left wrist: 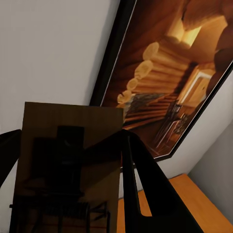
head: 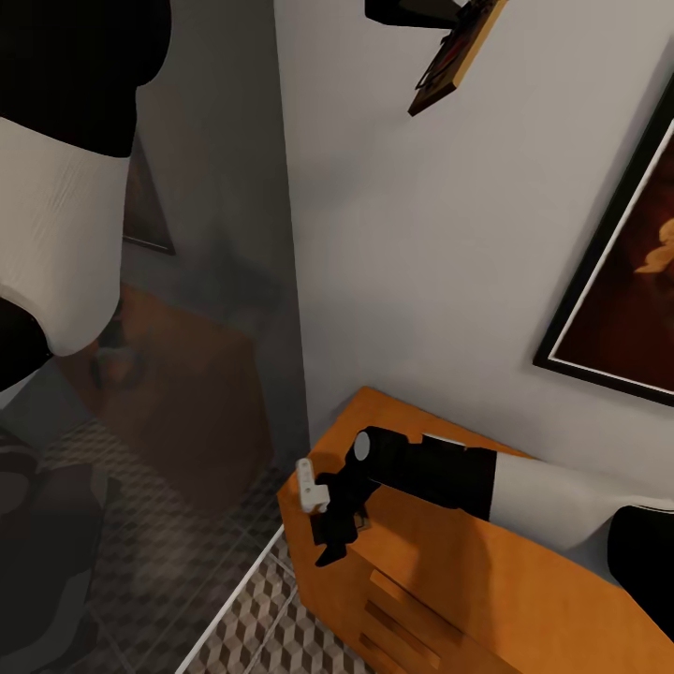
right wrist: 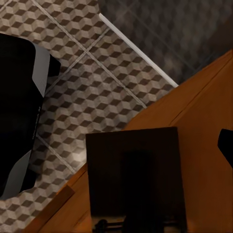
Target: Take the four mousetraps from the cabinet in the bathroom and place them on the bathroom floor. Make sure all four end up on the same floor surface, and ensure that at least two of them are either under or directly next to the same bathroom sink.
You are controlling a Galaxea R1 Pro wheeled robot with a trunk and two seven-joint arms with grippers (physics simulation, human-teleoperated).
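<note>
A dark-brown mousetrap [left wrist: 68,145] with grey wire parts fills the space between my left gripper's fingers [left wrist: 145,194]. The left gripper [left wrist: 70,165] is shut on it, raised in front of the wall. A second mousetrap [right wrist: 136,174] lies under my right gripper [head: 335,538] at the left front corner of the orange-brown cabinet [head: 487,580]. The one finger [right wrist: 226,145] that shows stands a gap away from the slab's side. The cube-patterned bathroom floor [right wrist: 97,73] lies below the cabinet's edge. The bathroom sink is out of view.
A framed picture [head: 627,281] hangs on the white wall behind the cabinet. A grey glossy panel [head: 215,309] with a white base strip stands left of the cabinet. My black base [right wrist: 19,111] is on the tiles close by.
</note>
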